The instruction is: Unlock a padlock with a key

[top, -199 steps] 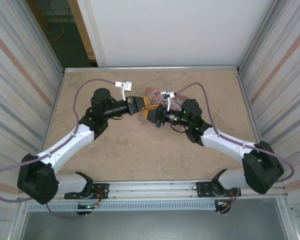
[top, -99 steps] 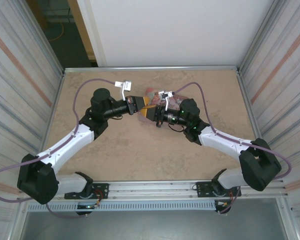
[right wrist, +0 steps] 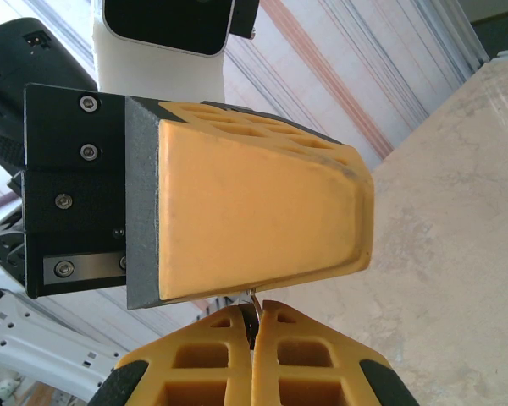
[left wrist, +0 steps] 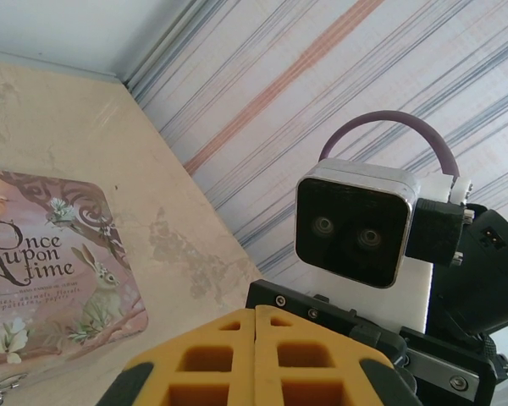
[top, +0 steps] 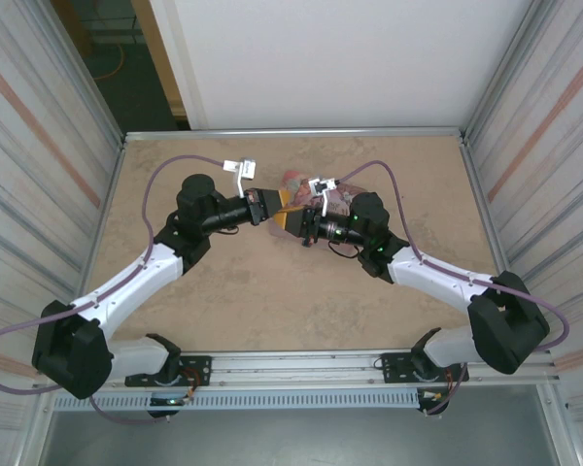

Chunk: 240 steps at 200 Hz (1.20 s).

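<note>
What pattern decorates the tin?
The tin: pinkish, a rabbit, flowers, 'Once upon a time' lettering; clearest in left wrist view.

Beige stone-look table (top: 272, 311) between striped side walls (top: 39, 146), white wall (top: 350, 58) behind.

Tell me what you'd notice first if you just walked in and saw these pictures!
The left gripper and the right gripper meet nose to nose over the far middle of the table, both shut, their big yellow fingers close together. Just beyond them lies a pink tin that reads "Once upon a time", with a rabbit on it.
</note>
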Available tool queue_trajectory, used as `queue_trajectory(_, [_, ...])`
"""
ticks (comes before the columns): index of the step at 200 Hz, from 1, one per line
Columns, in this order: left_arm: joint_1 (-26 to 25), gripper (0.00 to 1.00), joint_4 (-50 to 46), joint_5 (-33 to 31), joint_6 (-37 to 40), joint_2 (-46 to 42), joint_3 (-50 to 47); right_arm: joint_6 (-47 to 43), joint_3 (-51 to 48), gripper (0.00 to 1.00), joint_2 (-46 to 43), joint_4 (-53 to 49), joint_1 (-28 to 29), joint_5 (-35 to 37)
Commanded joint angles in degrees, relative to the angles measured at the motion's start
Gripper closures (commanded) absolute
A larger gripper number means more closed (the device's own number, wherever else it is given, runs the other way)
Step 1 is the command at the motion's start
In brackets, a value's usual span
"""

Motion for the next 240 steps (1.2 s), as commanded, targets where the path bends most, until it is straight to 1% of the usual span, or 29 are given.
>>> queue_trajectory(1, [0.78, 1.00, 1.30, -0.88, 0.51, -3.26, -0.94, -1.71, -1.05, 1.00, -2.37, -1.75, -1.60, 2.48])
queue_trajectory(15, [0.77, 1.00, 1.48, -0.80, 0.46, -3.22, -1.06, -1.70, -0.97, 1.00, -2.50, -1.85, -1.60, 2.04])
queue_trajectory(57, [0.77, 1.00, 1.76, -0.55, 0.46, -3.08, -1.06, -1.37, -0.13, 0.88, -1.91, -1.94, -1.27, 0.26])
queue_trajectory(75, [0.71, 1.00, 1.94, -0.61, 0.38, -3.04, -1.19, -1.35, 0.13, 0.86, -1.73, -1.96, -1.09, -0.19])
queue_trajectory(118, [0.77, 1.00, 2.11, -0.52, 0.29, -2.99, -1.24, -1.34, 0.46, 0.84, -1.36, -2.00, -1.00, 0.13])
queue_trajectory(177, [0.77, 1.00, 2.16, -0.36, 0.19, -2.86, -1.35, -1.35, 2.30, 0.77, 0.03, -1.54, -0.15, -0.34])
queue_trajectory(240, [0.78, 1.00, 2.28, -0.35, 0.16, -2.69, -1.56, -0.91, 4.11, 0.77, 1.82, -0.23, 0.33, -0.51])
